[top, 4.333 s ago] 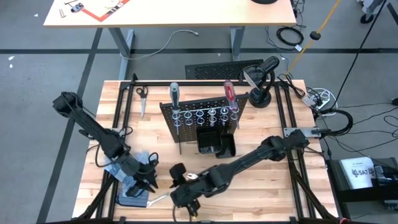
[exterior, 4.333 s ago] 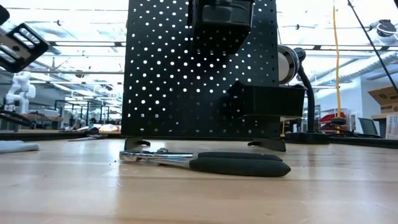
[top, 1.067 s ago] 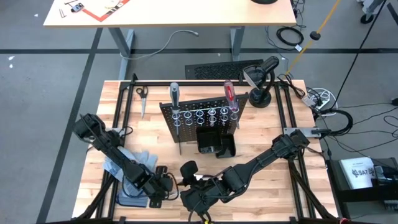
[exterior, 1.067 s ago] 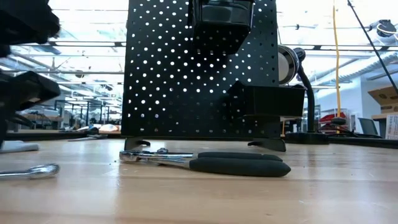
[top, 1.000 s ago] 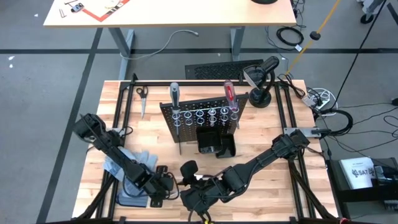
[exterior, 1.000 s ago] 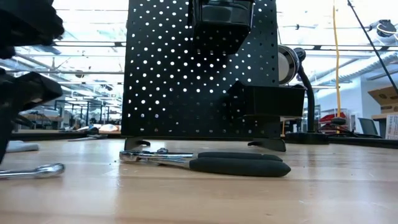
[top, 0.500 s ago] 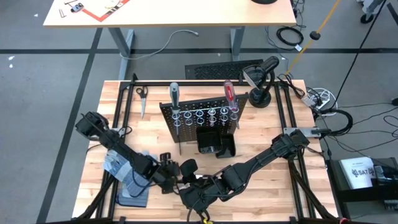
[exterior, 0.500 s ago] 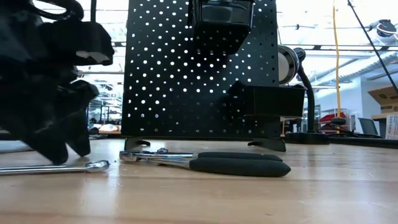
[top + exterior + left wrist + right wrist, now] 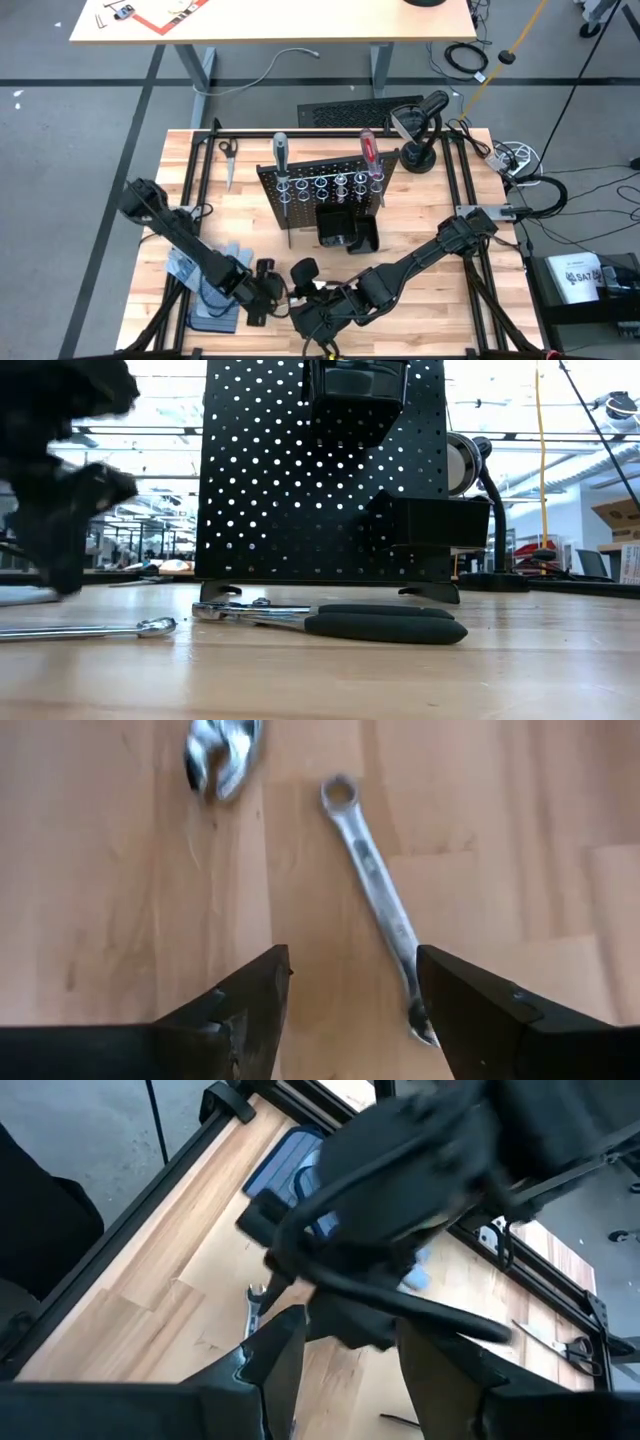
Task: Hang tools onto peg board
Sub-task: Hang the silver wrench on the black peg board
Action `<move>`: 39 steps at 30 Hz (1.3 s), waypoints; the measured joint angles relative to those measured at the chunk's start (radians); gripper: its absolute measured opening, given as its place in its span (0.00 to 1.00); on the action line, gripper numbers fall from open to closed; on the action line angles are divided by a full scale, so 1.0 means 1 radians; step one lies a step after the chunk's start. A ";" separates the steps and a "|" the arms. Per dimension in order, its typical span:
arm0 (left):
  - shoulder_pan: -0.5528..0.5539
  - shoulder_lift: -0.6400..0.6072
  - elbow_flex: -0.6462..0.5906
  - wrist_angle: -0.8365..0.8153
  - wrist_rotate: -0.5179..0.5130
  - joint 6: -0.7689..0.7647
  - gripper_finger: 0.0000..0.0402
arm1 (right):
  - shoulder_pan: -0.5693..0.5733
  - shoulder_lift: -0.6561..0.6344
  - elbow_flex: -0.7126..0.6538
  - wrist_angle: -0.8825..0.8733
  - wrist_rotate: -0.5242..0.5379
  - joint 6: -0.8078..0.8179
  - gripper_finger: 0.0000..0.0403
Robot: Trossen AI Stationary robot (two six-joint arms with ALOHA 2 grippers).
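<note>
A silver wrench [image 9: 375, 890] lies flat on the wooden table and also shows in the low view [image 9: 90, 629]. My left gripper [image 9: 350, 1010] hovers above it, open, a finger on either side of its near end, clear of it; the gripper also shows in the high view [image 9: 262, 290]. Black-handled pliers [image 9: 380, 625] lie flat in front of the upright peg board [image 9: 320, 185]. A grey-handled screwdriver [image 9: 281, 150] and a red-handled one [image 9: 368, 148] stick down through the board's rings. My right gripper [image 9: 350, 1370] is open and empty near the table's front edge.
Blue-grey gloves [image 9: 210, 290] lie under my left arm at the front left. Scissors [image 9: 228, 155] lie at the far left. A black lamp [image 9: 420, 130] stands at the far right. The board's black bin [image 9: 345, 230] faces the near side. My two arms nearly meet at the front.
My left gripper went toward the table's right edge low over the table, and the wrench slid the same way, ending close to the pliers' jaws. The gripper then rose and drew back toward the left, leaving the wrench lying flat.
</note>
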 joint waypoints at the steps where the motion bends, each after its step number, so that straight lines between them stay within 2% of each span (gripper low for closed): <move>1: -0.002 0.019 0.000 0.006 0.000 -0.004 0.57 | 0.000 0.000 0.000 -0.001 0.000 -0.001 0.38; 10: 0.016 0.067 0.005 0.028 0.010 -0.052 0.57 | 0.000 0.000 0.000 -0.002 0.006 -0.001 0.38; 12: 0.026 0.067 0.005 0.013 -0.026 -0.060 0.57 | -0.001 0.000 0.000 -0.002 0.006 -0.001 0.38; 15: 0.047 0.068 0.005 -0.033 -0.159 -0.083 0.57 | -0.001 0.000 0.000 -0.004 0.007 0.000 0.38; 17: 0.061 0.068 0.005 -0.077 -0.205 -0.105 0.57 | -0.001 0.000 0.000 -0.005 0.007 0.005 0.38; 23: 0.074 0.053 0.003 -0.111 -0.193 -0.105 0.57 | -0.001 0.000 0.000 -0.010 0.006 0.018 0.38; 27: 0.073 -0.010 -0.003 -0.182 -0.186 -0.100 0.57 | -0.001 0.000 0.000 -0.028 -0.009 0.080 0.38; 30: 0.072 -0.076 -0.002 -0.240 -0.219 -0.104 0.57 | 0.002 0.000 0.000 -0.054 -0.024 0.123 0.38; 39: 0.033 -0.244 -0.001 -0.250 -0.318 -0.056 0.57 | 0.009 0.021 0.002 -0.061 -0.035 0.245 0.38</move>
